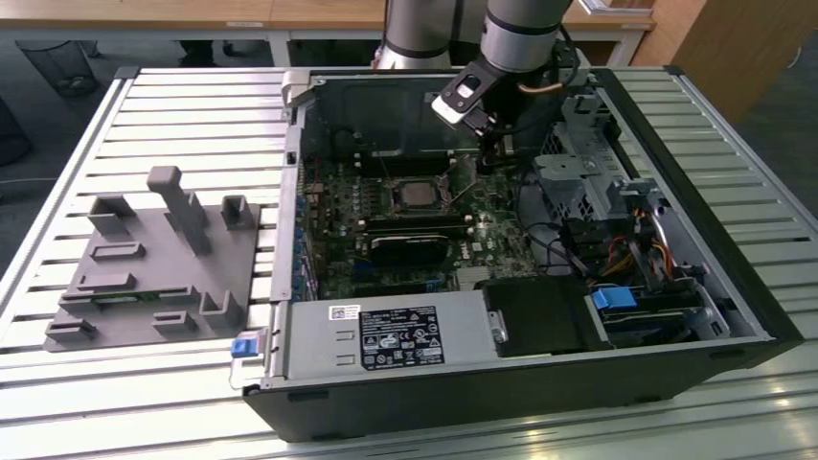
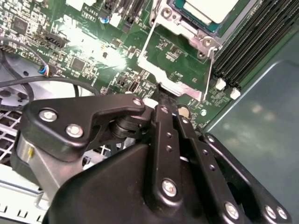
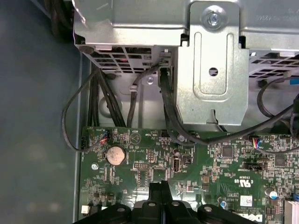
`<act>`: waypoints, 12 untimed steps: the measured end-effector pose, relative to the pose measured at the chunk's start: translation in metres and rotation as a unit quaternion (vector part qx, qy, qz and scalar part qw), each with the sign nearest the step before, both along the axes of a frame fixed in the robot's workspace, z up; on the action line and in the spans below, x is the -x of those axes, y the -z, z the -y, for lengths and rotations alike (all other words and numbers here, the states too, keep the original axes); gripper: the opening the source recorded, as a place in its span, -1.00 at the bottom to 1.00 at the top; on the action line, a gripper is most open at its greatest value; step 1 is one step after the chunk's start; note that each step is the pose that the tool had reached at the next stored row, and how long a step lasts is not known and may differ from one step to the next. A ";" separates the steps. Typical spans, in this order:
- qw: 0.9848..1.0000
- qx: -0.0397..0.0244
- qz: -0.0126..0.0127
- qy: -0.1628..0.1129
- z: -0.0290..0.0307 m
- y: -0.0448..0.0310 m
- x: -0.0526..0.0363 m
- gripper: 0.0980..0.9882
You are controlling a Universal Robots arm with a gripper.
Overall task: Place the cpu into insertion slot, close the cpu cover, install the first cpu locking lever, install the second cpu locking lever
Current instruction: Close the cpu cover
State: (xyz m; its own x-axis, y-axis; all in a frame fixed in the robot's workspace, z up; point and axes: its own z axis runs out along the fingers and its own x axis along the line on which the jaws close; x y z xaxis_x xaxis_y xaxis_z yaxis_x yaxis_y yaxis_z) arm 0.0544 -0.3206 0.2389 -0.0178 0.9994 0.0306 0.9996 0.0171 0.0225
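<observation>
While hanging pinched shut, empty, short of the cpu cover (image 2: 164, 21), my gripper (image 3: 161, 186) is likely facing cover-closing, needing a precise press.

Silvery cpu (image 1: 412, 195) seated in insertion slot (image 1: 390, 197)

An open black computer case (image 1: 754, 316) lies on a pale slatted metal counter (image 1: 192, 105). The grey robot arm (image 1: 524, 34) reaches down into it, and its black claw (image 1: 491, 158) hangs over the green motherboard (image 1: 492, 216), near the small square silvery-beige cpu (image 1: 416, 195), on the exterior view's right of it. The cpu sits in the dark square metal-rimmed insertion slot (image 1: 390, 195). A grey plastic fixture (image 1: 153, 259) stands on the counter beside the case, on the exterior view's left.
</observation>
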 end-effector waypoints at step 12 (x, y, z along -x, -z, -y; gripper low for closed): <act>1.000 0.000 0.000 0.000 0.0000 0.0002 0.0023 -0.96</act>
